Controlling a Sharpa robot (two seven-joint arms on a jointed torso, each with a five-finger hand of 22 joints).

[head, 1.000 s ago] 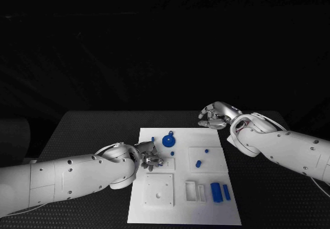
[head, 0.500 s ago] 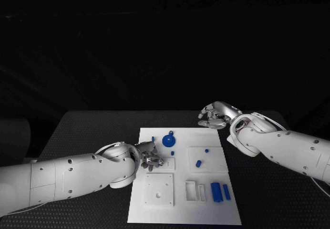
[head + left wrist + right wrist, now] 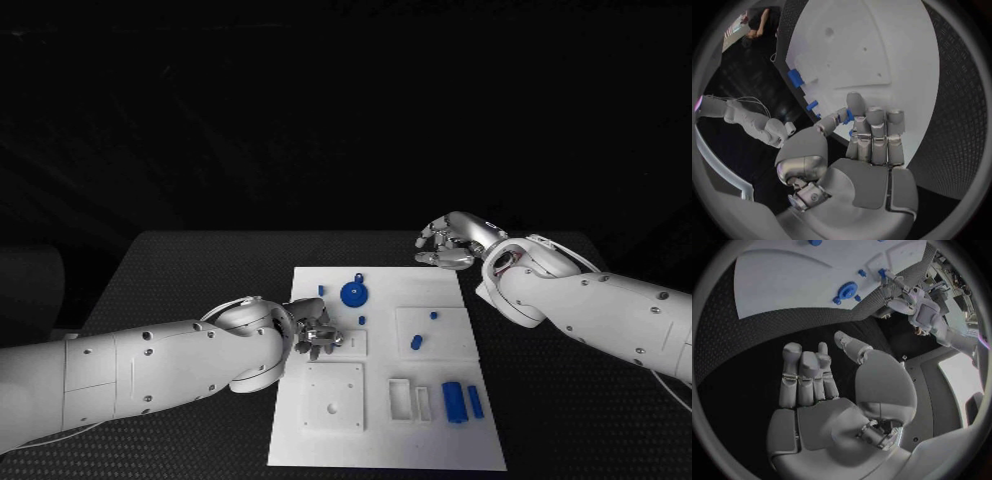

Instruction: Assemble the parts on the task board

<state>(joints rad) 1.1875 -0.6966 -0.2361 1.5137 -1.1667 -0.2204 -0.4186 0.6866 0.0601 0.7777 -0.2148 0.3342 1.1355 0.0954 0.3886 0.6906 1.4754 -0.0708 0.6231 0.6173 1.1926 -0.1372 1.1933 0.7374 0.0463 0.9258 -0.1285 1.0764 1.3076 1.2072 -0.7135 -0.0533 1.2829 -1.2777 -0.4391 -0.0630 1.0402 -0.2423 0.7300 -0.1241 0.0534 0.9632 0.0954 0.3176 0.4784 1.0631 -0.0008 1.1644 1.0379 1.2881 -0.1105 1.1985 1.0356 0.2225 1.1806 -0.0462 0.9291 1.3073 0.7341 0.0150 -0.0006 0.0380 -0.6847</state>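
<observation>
The table (image 3: 188, 270) carries the board (image 3: 378, 440) lengthwise in front of the robot, its long axis running away from the body. On the board, going from the far end to the near end, sit a blue disc (image 3: 353, 295), two small blue pegs (image 3: 415, 342) on a raised tile, a square tile with a hole (image 3: 333, 396), an open slotted tray (image 3: 407, 399) and two blue bars (image 3: 462, 402) lying side by side, their long axes parallel to the board's.

The left arm (image 3: 144, 365) reaches in low from the board's left edge, and the left hand (image 3: 317, 333) hangs over that edge, between the disc and the square tile. In the left wrist view the fingers (image 3: 873, 135) are curled together with the thumb brought across, and a small blue part (image 3: 846, 116) sits pinched at the tips. The square tile's hole lies just beside this hand, toward the robot, so I judge the left hand far nearer to any seat for the part than the right.

The right arm (image 3: 591, 305) bends in from the right, and the right hand (image 3: 450, 245) rests beyond the board's far right corner, over bare table. Its fingers (image 3: 804, 375) lie loosely bent with nothing between them, apart from the thumb.

The blue part's long axis cannot be made out.
</observation>
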